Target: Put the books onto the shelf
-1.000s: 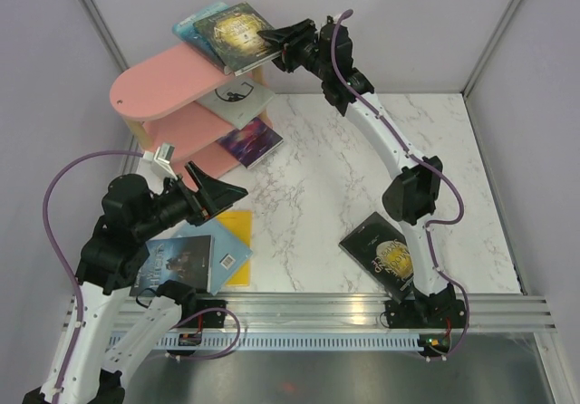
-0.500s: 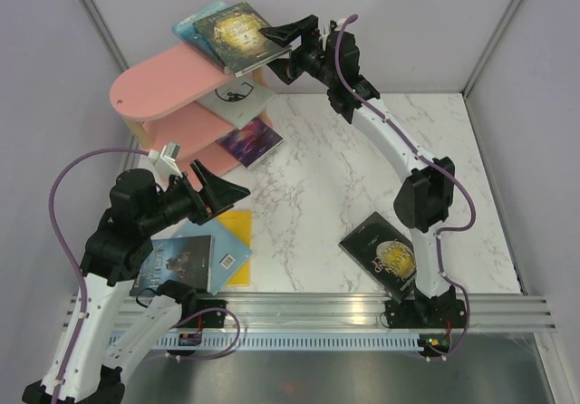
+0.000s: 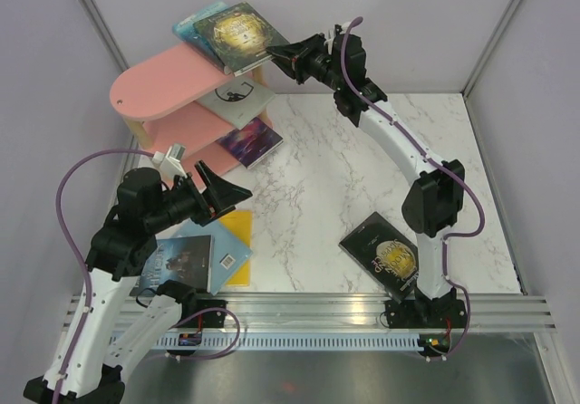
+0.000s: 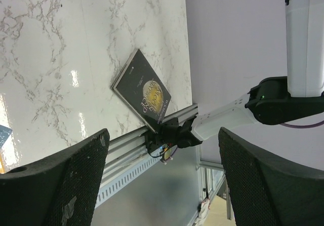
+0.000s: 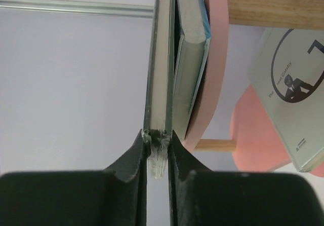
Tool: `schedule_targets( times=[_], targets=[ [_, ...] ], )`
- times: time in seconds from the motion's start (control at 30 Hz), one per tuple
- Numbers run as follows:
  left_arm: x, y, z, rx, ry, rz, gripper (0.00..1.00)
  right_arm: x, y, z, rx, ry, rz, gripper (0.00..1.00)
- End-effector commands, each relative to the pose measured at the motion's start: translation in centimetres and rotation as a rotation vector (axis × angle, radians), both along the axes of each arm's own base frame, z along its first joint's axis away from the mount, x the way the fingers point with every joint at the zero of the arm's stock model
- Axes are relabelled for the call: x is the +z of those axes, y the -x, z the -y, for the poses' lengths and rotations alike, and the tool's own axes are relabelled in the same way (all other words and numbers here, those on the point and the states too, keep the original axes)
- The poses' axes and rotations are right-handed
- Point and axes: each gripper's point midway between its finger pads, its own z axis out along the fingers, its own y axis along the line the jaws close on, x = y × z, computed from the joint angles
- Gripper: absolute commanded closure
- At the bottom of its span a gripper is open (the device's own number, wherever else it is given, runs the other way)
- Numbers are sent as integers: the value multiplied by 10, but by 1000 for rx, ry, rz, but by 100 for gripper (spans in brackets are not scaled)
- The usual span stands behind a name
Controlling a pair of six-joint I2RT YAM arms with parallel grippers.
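The right pincer (image 5: 158,135) is squeezing almost closed on the near edge of a dark book (image 3: 237,31), its 2 fingers pressing on either side of the cover. That book is lying on the top board of the pink shelf (image 3: 163,82), overhanging the board's end toward 3 o'clock. It is resting on a light blue book (image 3: 193,21), which is peeking out at its 10 o'clock side. On the middle board a grey book (image 3: 234,101) is sticking out toward 3 o'clock, and on the bottom board a purple book (image 3: 251,141) is doing likewise. The shelf is standing at 11 o'clock on the marble table (image 3: 362,168). The left pincer (image 3: 234,196) is hanging wide open above the table at 8 o'clock, gripping nothing. Beneath that arm 3 books are lying overlapped on the table: a picture book (image 3: 177,261), a pale blue book (image 3: 231,245) and a yellow book (image 3: 241,223). A moon book (image 3: 385,252) is lying flat at 5 o'clock, just beside the right arm's base.
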Motion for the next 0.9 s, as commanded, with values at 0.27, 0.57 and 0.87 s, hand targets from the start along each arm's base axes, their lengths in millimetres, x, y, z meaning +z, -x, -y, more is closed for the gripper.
schedule_targets(
  times=[0.27, 0.57, 0.87],
  targets=[
    [-9, 1, 0, -11, -11, -3, 11, 59, 0, -1, 24, -112, 111, 94],
    [-8, 5, -2, -12, -13, 13, 12, 51, -11, -18, 38, -156, 89, 74],
    [-12, 5, -2, -9, -19, 0, 12, 33, -5, -25, 66, -118, 71, 23]
  ],
)
